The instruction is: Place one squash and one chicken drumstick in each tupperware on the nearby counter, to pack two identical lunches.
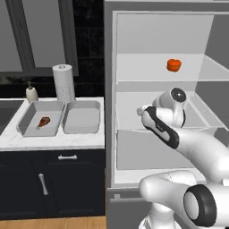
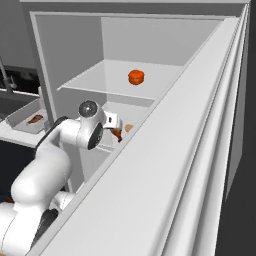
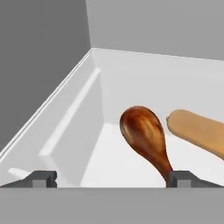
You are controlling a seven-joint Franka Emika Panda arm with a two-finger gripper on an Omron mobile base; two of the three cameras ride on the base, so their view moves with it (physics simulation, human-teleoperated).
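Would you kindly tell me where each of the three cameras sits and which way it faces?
Left base view: behind the arm's left, facing the open white fridge and white marbled counter; the white arm rises lower right.
Right base view: behind the arm's right, looking along the fridge door at its shelves; the arm rises lower left.
Hand view: on the hand, looking along the open gripper at a glossy reddish-brown drumstick and pale tan elongated squash.
Both base views share the orange-red round ribbed squash.

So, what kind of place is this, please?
A kitchen, most likely: an open fridge with food on its shelves, a white counter over dark cabinets, and a paper towel roll near two tubs.
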